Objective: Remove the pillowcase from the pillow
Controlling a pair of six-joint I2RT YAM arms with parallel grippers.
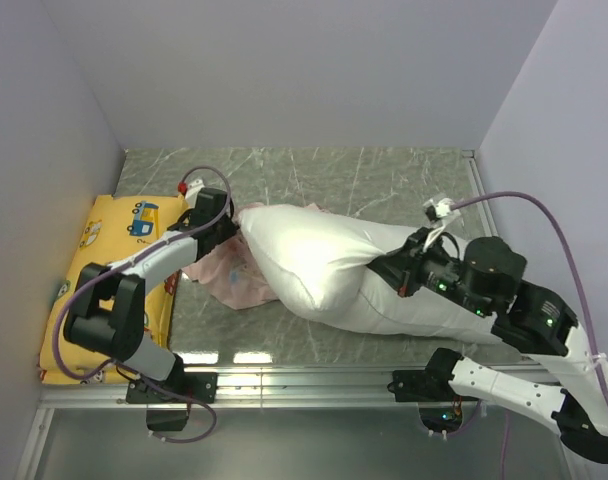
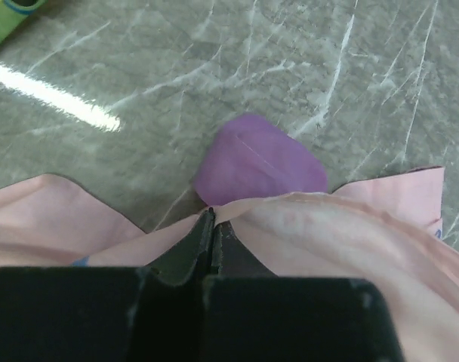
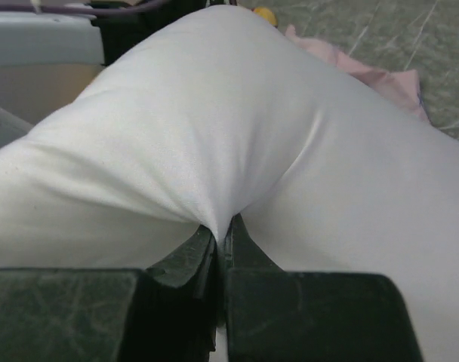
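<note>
Firmly shut, the left gripper (image 2: 213, 226) pinches a fold of the pillowcase (image 2: 343, 234), pale pink side up, with the cloth caught at the tips of its meeting jaws. Just past the tips, toward 12 o'clock in the left wrist view, a purple corner of the same cloth lies flat on the table (image 2: 305, 60).

From above, this gripper sits at the 9 o'clock end of the pillow (image 1: 324, 255). The pillowcase lies crumpled on the table there, spreading from that end toward 7 o'clock. Nearly all of the pillow shows bare white. Whether its 9 o'clock end sits inside the cloth cannot be told.

The right gripper (image 3: 223, 230) is likewise shut, nipping a pucker of the pillow's white fabric, which bulges up around its tips. From above, it grips the pillow near the middle of its length. The pillow runs slantwise across the table from 9 to 4 o'clock.

A yellow pillow (image 1: 104, 250) with vehicle prints lies along the table's 9 o'clock edge.
</note>
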